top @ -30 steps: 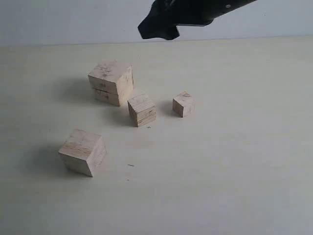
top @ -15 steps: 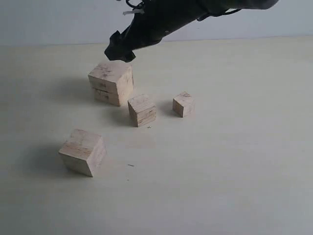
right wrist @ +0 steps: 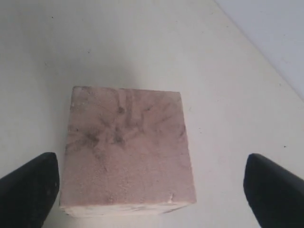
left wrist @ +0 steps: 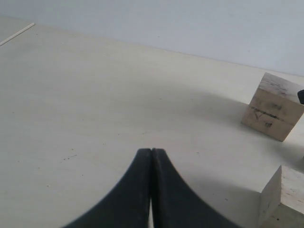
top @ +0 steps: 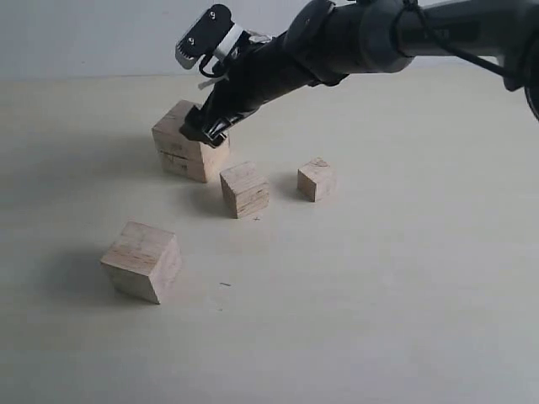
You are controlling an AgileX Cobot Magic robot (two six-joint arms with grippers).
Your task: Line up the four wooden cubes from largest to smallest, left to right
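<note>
Right gripper, jaws spread wide, stood over the largest cube near the table's far edge, left of centre. Second-largest cube sat toward the near-left corner; third cube and smallest cube lay mid-table. Left gripper was pressed together, empty.
</note>
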